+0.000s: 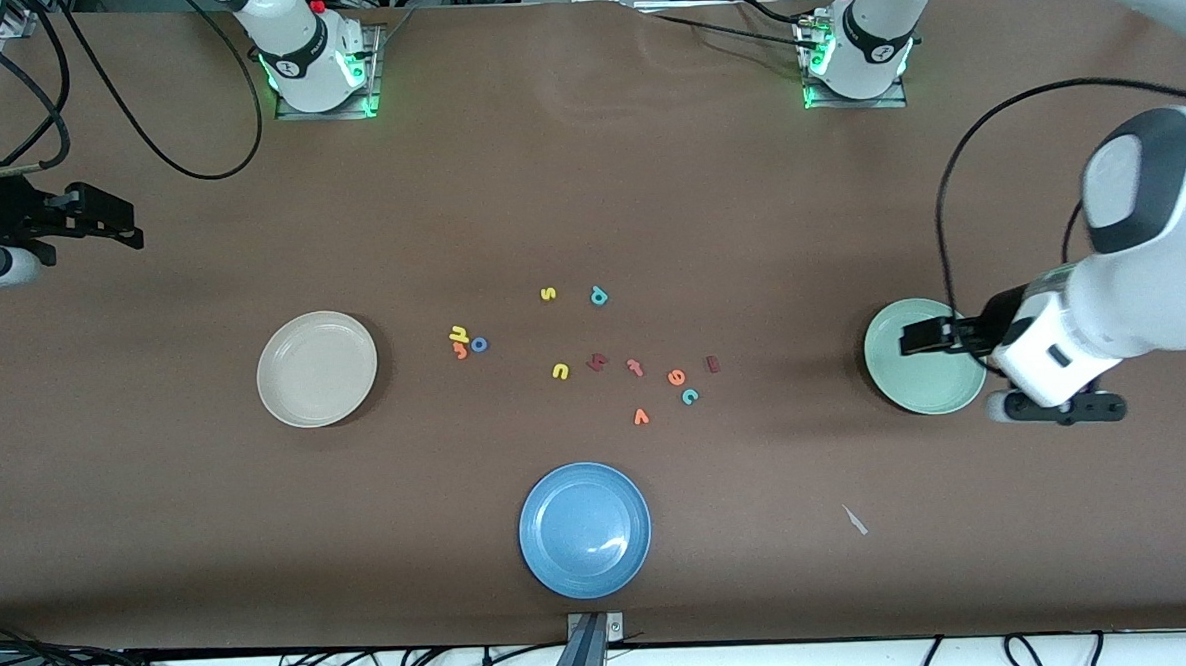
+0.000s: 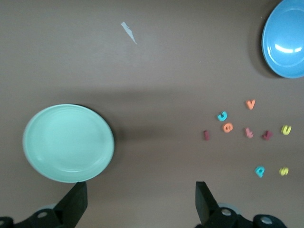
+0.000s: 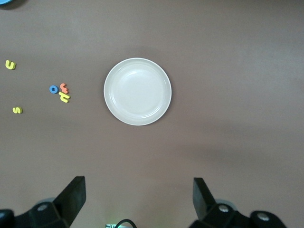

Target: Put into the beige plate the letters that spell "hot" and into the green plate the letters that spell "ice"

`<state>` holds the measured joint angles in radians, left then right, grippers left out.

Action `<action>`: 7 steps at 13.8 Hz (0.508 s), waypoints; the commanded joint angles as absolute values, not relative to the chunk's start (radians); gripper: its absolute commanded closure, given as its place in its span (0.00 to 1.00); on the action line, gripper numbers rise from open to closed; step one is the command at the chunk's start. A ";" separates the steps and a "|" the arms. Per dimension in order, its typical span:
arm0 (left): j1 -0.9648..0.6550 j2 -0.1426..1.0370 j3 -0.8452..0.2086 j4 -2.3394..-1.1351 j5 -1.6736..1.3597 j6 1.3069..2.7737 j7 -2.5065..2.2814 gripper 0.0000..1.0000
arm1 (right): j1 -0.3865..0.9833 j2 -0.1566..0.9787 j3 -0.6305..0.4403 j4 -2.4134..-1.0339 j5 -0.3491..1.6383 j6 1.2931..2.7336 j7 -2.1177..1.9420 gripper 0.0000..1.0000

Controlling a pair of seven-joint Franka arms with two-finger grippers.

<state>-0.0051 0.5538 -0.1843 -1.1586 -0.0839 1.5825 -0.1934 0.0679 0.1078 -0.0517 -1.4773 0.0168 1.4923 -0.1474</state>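
The yellow h [image 1: 458, 333], blue o [image 1: 479, 345] and orange t [image 1: 461, 352] cluster near the beige plate [image 1: 316, 369]. Orange e [image 1: 676, 376], teal c [image 1: 690, 397] and maroon i [image 1: 712, 364] lie toward the green plate [image 1: 923, 379]. My left gripper [image 1: 914, 337] hangs open and empty over the green plate [image 2: 69, 142]; its wrist view shows e [image 2: 227, 127], c [image 2: 222, 115] and i [image 2: 206, 135]. My right gripper [image 1: 128, 221] waits open and empty high over the right arm's end of the table; its wrist view shows the beige plate [image 3: 137, 91] and the o [image 3: 53, 89].
A blue plate [image 1: 585, 530] sits near the front edge. Other letters lie mid-table: yellow s [image 1: 548, 294], teal p [image 1: 598, 295], yellow u [image 1: 560, 371], a maroon letter [image 1: 596, 363], a pinkish-red t [image 1: 635, 367], orange v [image 1: 641, 417]. A paper scrap [image 1: 854, 521] lies nearby.
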 commanded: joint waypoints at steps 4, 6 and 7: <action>-0.142 0.689 -0.175 -1.155 -0.097 1.712 -0.422 0.01 | 0.061 0.117 -0.049 -1.454 0.025 1.480 -0.141 0.00; -0.158 0.716 -0.175 -1.187 -0.095 1.765 -0.484 0.09 | 0.063 0.117 -0.051 -1.454 0.025 1.480 -0.140 0.00; -0.170 0.719 -0.175 -1.215 -0.095 1.798 -0.509 0.16 | 0.061 0.117 -0.049 -1.456 0.025 1.480 -0.140 0.00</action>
